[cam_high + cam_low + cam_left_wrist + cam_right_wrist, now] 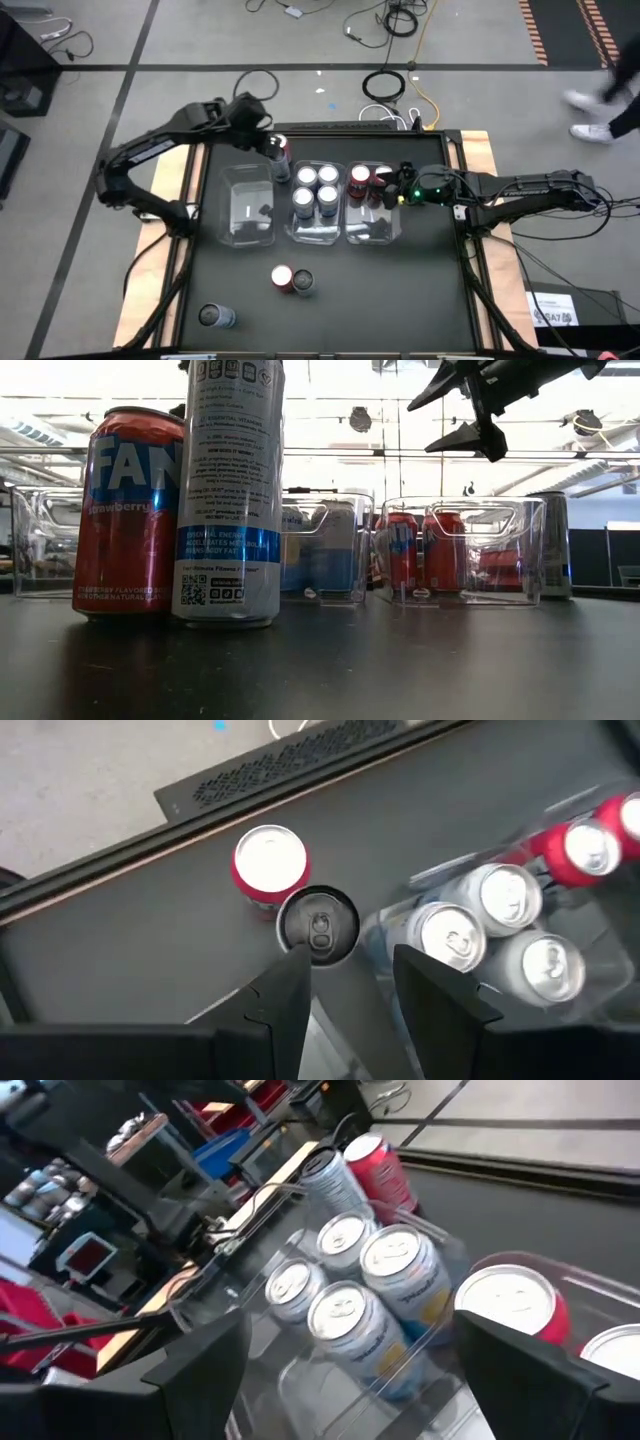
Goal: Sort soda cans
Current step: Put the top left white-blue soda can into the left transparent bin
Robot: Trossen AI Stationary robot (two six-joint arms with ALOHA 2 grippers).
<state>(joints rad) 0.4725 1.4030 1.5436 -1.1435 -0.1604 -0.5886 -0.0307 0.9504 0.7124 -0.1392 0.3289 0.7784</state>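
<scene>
Tall white-and-blue can (229, 490): top cut off by the low view's edge.
Dark grey can (277, 158): partly hidden under the left gripper (268, 146).
Person (604, 105): cropped at the edge.

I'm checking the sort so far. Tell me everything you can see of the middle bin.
The middle bin is a clear plastic box, rectangular and open on top, with see-through walls. It stands flat on the dark table, close between two similar bins; whether they touch cannot be told. Four blue-silver cans stand upright in it in a tight two-by-two block, filling the half toward the top of the high view. The other half is bare.
</scene>
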